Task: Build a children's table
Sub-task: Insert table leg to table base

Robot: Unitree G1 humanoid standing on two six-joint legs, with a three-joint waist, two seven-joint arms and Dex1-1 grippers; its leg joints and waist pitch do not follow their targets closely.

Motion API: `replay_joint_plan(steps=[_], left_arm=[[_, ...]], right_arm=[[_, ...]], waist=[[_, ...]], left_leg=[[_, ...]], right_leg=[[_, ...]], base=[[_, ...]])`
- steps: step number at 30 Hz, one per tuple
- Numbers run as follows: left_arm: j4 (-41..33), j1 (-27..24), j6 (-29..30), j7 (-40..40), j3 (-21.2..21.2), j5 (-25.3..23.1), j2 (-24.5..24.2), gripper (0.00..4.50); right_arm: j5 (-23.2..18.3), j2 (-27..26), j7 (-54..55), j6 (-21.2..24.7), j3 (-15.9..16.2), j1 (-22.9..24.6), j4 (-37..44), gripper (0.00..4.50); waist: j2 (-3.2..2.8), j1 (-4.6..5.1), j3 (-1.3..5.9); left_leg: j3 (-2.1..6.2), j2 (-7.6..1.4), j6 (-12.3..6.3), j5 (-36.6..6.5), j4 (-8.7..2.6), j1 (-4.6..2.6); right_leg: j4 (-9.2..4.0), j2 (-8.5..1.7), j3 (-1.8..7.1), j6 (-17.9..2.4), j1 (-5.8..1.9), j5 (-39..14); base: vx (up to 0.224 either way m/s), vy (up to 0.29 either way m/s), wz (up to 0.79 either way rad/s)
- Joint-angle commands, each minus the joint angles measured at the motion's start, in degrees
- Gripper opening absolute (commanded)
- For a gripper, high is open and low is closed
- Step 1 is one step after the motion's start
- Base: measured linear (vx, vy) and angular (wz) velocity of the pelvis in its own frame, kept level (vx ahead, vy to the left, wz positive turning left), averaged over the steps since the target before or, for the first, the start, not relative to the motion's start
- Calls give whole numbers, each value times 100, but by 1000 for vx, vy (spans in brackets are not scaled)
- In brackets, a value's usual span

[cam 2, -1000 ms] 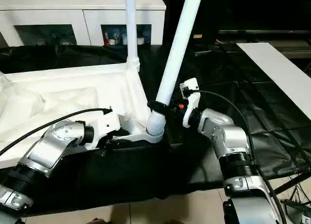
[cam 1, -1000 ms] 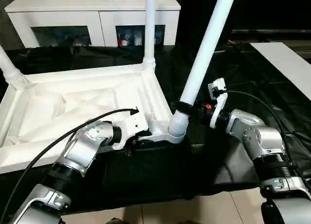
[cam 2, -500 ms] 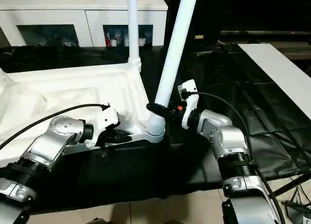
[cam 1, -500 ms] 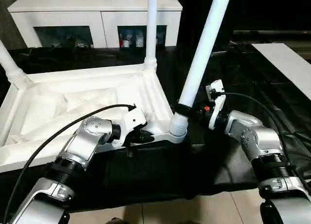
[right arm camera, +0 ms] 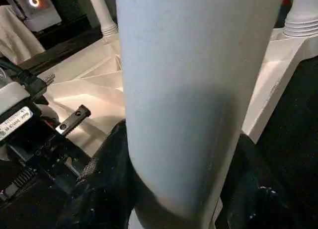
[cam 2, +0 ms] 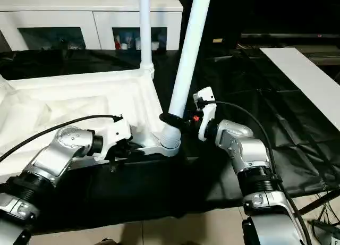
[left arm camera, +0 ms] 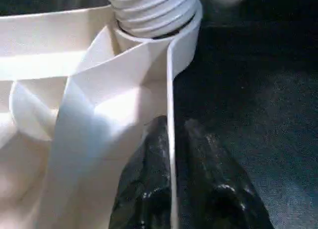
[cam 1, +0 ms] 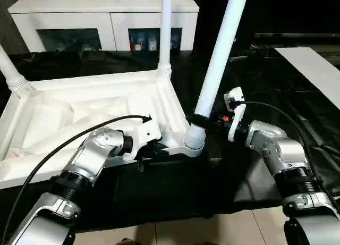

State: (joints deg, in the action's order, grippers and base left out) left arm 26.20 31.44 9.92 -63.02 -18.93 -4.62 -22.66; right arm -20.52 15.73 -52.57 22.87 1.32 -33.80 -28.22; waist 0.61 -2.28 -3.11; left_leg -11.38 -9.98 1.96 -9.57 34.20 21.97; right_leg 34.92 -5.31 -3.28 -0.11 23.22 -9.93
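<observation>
The children's table lies upside down on black cloth: a white ribbed tabletop (cam 1: pixel 79 109) with legs standing in its corner sockets. The near-right leg (cam 1: pixel 218 59) leans slightly right, its threaded base in the corner socket (cam 1: pixel 194 140). My right gripper (cam 1: pixel 201 120) is shut on that leg just above the base, with one black finger (right arm camera: pixel 109 179) on each side of it. My left gripper (cam 1: pixel 156 148) pinches the tabletop's thin near rim (left arm camera: pixel 171 90) beside that socket, its fingers (left arm camera: pixel 149 189) straddling the wall.
Another leg (cam 1: pixel 165 27) stands in the far-right corner and one (cam 1: pixel 9 69) in the far-left corner. A white cabinet (cam 1: pixel 106 11) with glass-fronted compartments stands behind. A white board (cam 1: pixel 313 69) lies at the right. Tiled floor (cam 1: pixel 212 229) runs along the cloth's near edge.
The near-right leg has swung a little more upright with my right gripper on it. My left gripper has closed tighter on the rim.
</observation>
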Motion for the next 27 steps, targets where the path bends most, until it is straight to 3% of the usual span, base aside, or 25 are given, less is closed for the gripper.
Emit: replay_joint_plan(steps=[1, 2, 6, 21, 26, 27], left_arm=[[170, -123, 124, -117, -210, -56, -42, 37], [161, -126, 135, -118, -213, -67, -48, 32], [174, -123, 235, -149, -180, -39, -37, 0], [189, -45, 219, -366, -242, -1, -90, 0], [134, -65, 279, -303, -133, 120, -14, 0], [133, -54, 287, -191, -68, 148, 36, 0]], right_arm=[[35, -29, -16, -106, 36, -161, -53, 184], [56, -30, -23, -130, 42, -166, -72, 184], [85, -48, -19, -168, 29, -178, -130, 184], [186, -80, -66, -258, 100, -132, -201, 184], [85, -228, 336, -316, -191, -177, -444, 183], [30, -276, 533, -374, -352, -104, -510, 183]], waist=[[6, -14, 356], [26, -8, 360], [11, 1, 372], [-11, 22, 361], [-18, 38, 357], [14, 44, 356]], left_leg=[[175, -318, 98, -1967, -459, -150], [174, -318, 105, -1965, -461, -142], [168, -317, 62, -1837, -457, -136], [178, -317, 106, -2019, -468, -142], [180, -317, 128, -2068, -469, -152], [177, -321, 127, -2078, -470, -149]], right_leg=[[-498, -342, 240, -1073, -168, -2177], [-493, -343, 240, -1079, -172, -2147], [-464, -335, 242, -1169, -183, -1876], [-483, -336, 239, -1165, -174, -2000], [-497, -342, 242, -1173, -159, -2089], [-495, -338, 242, -1164, -157, -2102]], base=[[0, 0, 0], [0, 0, 0], [0, 0, 0], [0, 0, 0], [0, 0, 0], [0, 0, 0]])
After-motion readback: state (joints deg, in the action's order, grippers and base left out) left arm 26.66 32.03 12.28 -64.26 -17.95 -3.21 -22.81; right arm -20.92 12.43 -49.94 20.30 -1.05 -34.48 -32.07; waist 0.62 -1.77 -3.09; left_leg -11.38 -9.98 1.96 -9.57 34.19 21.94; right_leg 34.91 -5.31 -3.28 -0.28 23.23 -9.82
